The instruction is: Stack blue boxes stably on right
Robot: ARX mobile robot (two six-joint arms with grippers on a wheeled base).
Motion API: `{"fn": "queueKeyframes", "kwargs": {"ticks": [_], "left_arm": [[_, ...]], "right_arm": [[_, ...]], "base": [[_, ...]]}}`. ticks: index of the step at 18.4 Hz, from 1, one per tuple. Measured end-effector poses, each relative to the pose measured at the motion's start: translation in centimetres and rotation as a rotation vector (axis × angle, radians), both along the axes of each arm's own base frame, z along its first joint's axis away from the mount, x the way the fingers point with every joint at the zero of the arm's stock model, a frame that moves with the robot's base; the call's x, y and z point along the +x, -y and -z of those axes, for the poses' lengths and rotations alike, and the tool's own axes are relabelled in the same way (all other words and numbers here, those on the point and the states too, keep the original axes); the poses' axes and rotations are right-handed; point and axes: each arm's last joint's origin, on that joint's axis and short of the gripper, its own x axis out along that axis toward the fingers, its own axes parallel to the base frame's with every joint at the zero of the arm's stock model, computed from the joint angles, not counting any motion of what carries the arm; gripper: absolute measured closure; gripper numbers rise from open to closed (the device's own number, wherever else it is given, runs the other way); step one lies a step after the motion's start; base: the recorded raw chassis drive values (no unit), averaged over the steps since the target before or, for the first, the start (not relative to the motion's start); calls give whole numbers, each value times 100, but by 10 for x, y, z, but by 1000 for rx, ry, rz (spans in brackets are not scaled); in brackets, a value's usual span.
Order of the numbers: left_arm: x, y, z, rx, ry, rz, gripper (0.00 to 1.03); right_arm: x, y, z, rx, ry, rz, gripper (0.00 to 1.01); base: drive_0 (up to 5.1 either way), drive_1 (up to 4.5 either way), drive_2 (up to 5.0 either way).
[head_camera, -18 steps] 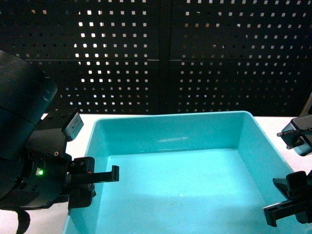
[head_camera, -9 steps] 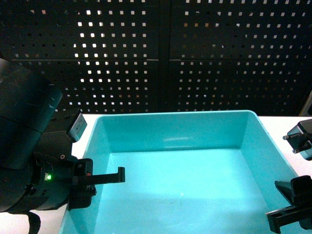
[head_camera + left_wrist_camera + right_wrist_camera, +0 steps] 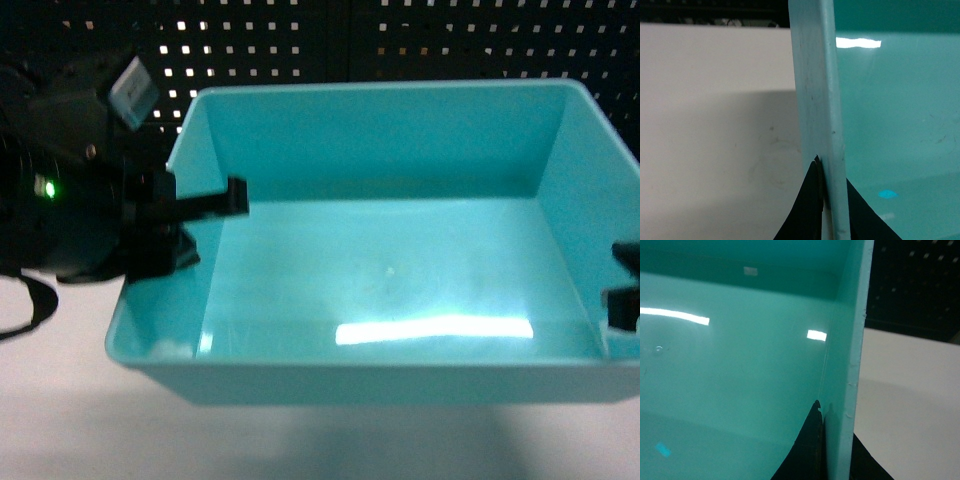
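Left gripper pinches the left wall of the light turquoise plastic tub; right gripper clamps the right wall. Thin, smooth walls look light, slippery and flexible, so opposite rim holds seem wise.

Blue box now higher in head view than second ago: far rim up near top of view, near wall and underside edge visible, shadow on table beneath. Left gripper risen with it, finger over left wall. Right gripper slid further toward right edge of view, mostly cut off. Box roughly level, whole box raised off table.
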Motion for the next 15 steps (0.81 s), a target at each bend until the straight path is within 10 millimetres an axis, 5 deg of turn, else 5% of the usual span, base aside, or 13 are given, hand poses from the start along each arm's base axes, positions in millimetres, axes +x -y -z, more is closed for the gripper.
{"fn": "queueKeyframes", "kwargs": {"ticks": [8,15], "left_arm": [[2,9,-100,-88,308,52,101],[-28,16,-133,-79,484,57,101]], "right_arm": [[4,17,-113,21,304,57,99],[-12,23,-142,40,402,72,99]], "base": [[0,0,0],[0,0,0]]}}
